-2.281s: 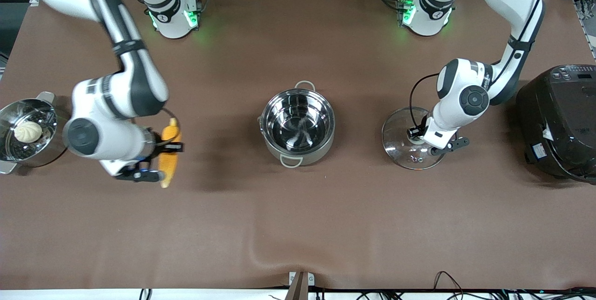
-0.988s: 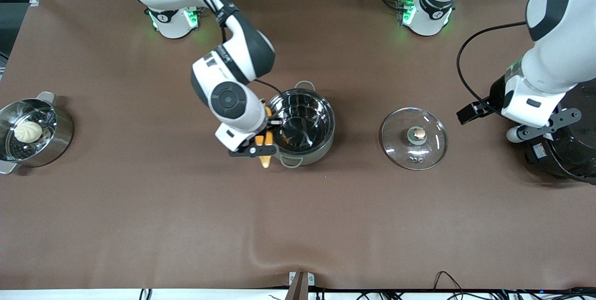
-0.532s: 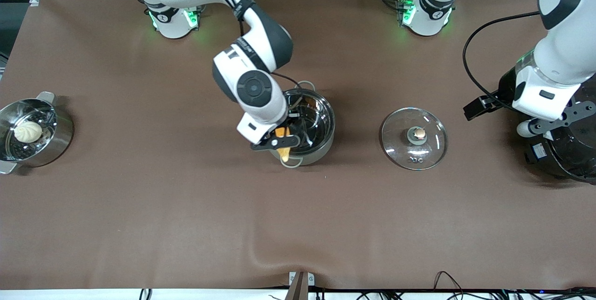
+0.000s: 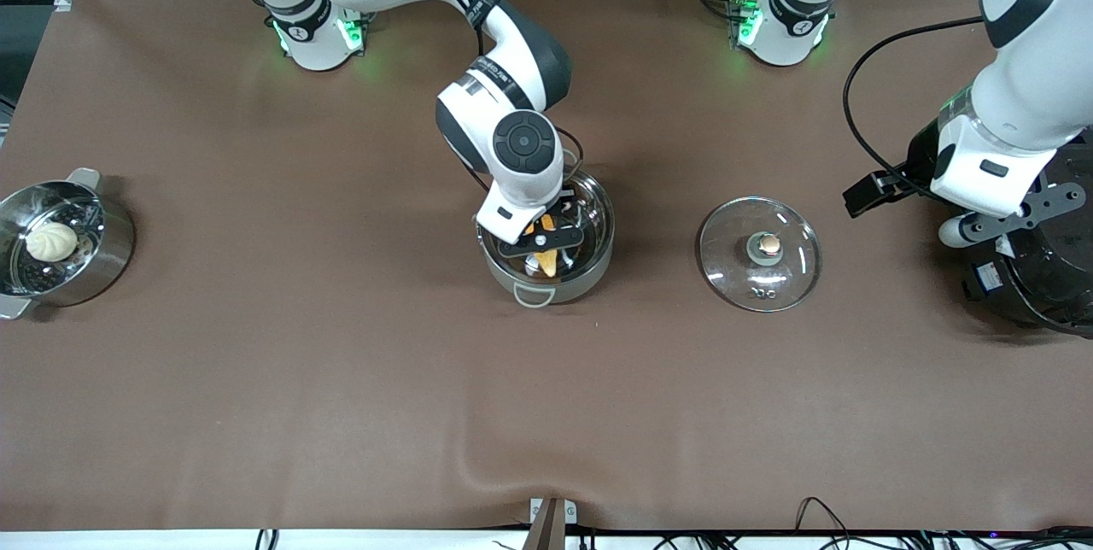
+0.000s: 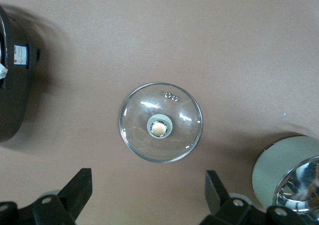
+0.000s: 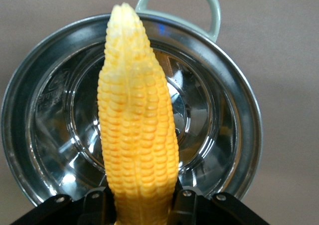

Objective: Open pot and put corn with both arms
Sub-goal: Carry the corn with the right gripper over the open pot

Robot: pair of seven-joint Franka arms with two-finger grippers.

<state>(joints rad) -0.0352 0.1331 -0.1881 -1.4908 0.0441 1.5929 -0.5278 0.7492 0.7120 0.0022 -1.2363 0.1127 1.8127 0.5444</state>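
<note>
Brown cloth covers the table (image 4: 256, 379). At the left arm's end stands a black rice cooker (image 4: 1037, 277), with the left gripper (image 5: 144, 197) raised over its edge, fingers spread wide and holding nothing; that arm waits. At the right arm's end sits a steamer (image 4: 60, 247) with a white bun (image 4: 51, 241) in it. The pot (image 4: 589, 268) stands mid-table, uncovered, its steel bowl bare inside. Its glass lid (image 4: 758, 253) lies flat on the cloth beside it, toward the left arm's end, knob (image 4: 769, 244) up. Over the open pot hangs the right gripper (image 4: 541, 244), clamped on the corn (image 6: 137, 135) at its thick end. The cob lies roughly level along the pot's mouth, its tapered tip pointing toward the loop handle (image 6: 182, 5) nearer the front camera.
</note>
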